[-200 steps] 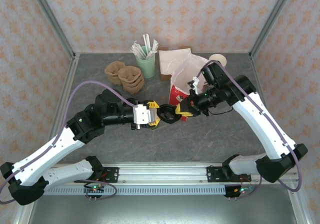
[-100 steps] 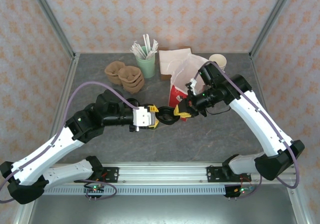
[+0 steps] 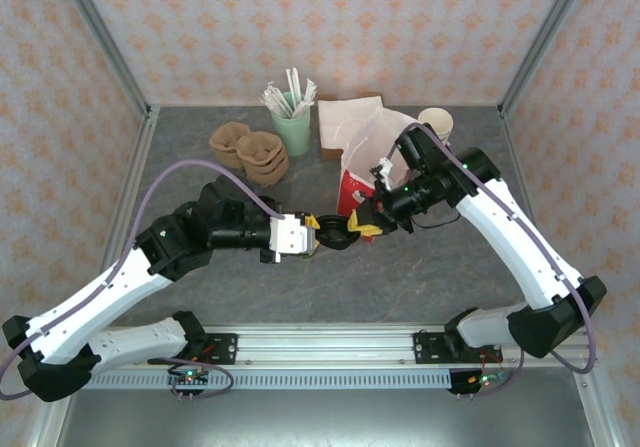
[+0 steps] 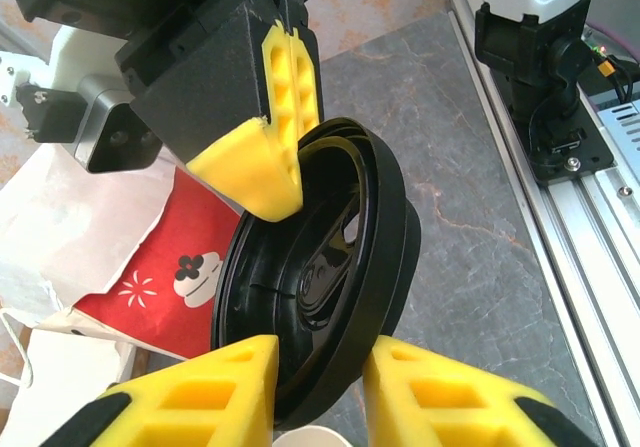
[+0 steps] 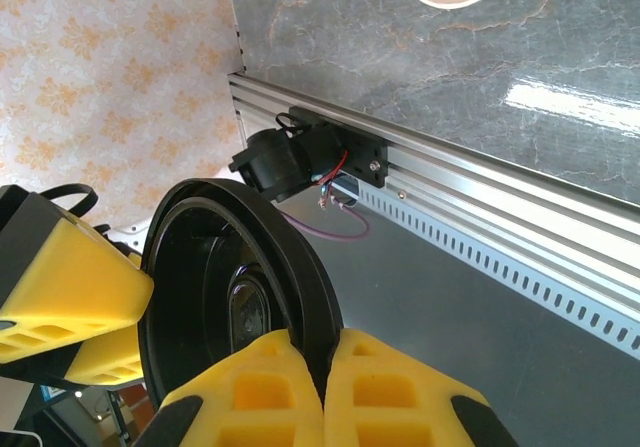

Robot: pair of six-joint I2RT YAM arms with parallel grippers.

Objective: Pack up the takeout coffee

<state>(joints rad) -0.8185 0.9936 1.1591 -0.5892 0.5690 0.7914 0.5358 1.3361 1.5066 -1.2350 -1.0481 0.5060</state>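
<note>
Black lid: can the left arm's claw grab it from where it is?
Probably yes. The left claw has a yellow finger on each side of the black lid, with nothing in between. The right claw pinches its other edge.

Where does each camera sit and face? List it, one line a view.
Top external: above, behind the bases, looking down on the table; both arms show.
Left wrist: faces the black lid and red bag; left gripper below.
Right wrist: faces the near rail; right gripper pinches the lid.
Shared by all: the lid.
</note>
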